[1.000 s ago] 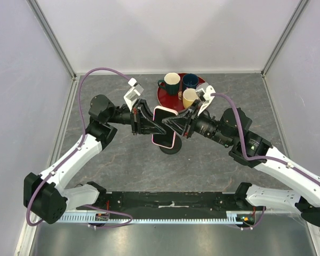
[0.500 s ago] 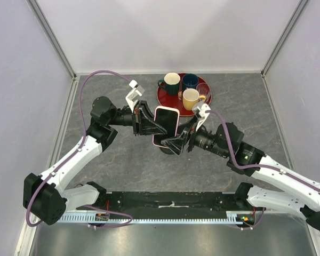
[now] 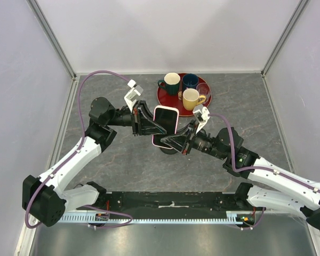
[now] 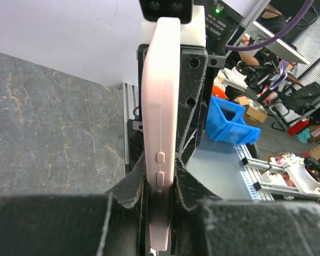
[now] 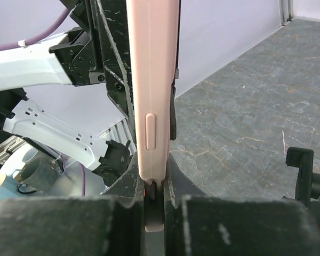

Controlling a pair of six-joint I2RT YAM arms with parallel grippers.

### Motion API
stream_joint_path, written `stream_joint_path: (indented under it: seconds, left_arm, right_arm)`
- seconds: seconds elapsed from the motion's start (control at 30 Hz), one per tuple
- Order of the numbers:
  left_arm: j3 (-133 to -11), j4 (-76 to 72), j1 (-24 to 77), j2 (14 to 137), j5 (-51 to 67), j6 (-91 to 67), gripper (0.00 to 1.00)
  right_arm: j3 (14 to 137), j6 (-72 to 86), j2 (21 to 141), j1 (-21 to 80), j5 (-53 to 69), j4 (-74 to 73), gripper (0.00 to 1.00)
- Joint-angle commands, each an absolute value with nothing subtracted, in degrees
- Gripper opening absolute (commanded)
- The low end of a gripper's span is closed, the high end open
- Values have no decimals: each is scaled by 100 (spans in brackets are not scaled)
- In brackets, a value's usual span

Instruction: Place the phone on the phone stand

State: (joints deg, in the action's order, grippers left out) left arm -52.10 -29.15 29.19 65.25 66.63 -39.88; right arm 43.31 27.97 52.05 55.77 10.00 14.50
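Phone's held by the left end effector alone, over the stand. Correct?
Not alone. The right wrist view shows the right end effector clamped on the phone as well. The left end effector does grip it, over the phone stand.

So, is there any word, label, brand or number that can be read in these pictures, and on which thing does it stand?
Nothing can be read with certainty.
Small white print on the black housing under the green light, left wrist view: too small and blurred to read.
The phone, the mugs and the red tray: no print visible.
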Motion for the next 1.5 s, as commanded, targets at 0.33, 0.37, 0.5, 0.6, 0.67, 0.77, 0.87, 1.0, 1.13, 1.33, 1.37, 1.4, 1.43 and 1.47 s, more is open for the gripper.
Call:
stream_joint_path:
  seconds: [0.33,0.37,0.5,0.6,0.67,0.77,0.87,1.0,1.13,1.33,1.37,1.4,1.43,1.47]
  left_arm:
    - [-5449,-2929,2900,6346,6820,-3948,61]
    - [-5467,-2866,2900,6363,6812,-3903,60]
    - [-5607,-2295,2900,6355,6742,-3473,53]
    - [-5651,-2101,2909,6389,6732,-3296,50]
    - [-5678,-2109,2927,6451,6855,-3340,48]
    - [-5695,-2109,2979,6504,6943,-3357,42]
    - [-5687,-2109,3015,6530,7005,-3322,38]
    - [-5713,-2101,3102,6539,7154,-3287,37]
    - [-5730,-2092,3182,6548,7365,-3261,36]
    - [-5748,-2065,3234,6565,7427,-3243,33]
    - [-5748,-2065,3234,6565,7427,-3234,31]
    - [-5748,-2065,3234,6565,7418,-3234,30]
    - [-5748,-2065,3234,6548,7418,-3234,29]
    - [-5748,-2065,3243,6557,7427,-3243,27]
  right_arm:
    - [4508,2286,4738,5590,871,478,0]
    - [4552,2242,4650,5590,870,362,0]
    - [4772,2083,4526,5590,1142,18,0]
    - [4956,1969,4605,5599,1520,-307,0]
    - [5036,1873,4736,5590,1625,-491,0]
    - [5185,1793,4860,5590,1661,-650,0]
    - [5282,1723,4852,5590,1670,-685,0]
    - [5413,1574,4904,5599,1775,-782,0]
    - [5528,1424,4940,5590,1819,-1054,0]
    - [5546,1371,4886,5590,1846,-1099,0]
    - [5546,1371,4887,5590,1881,-1107,0]
    - [5546,1371,4895,5590,1890,-1125,0]
    - [5546,1371,4913,5599,1881,-1116,0]
    - [5546,1371,4913,5590,1863,-1125,0]
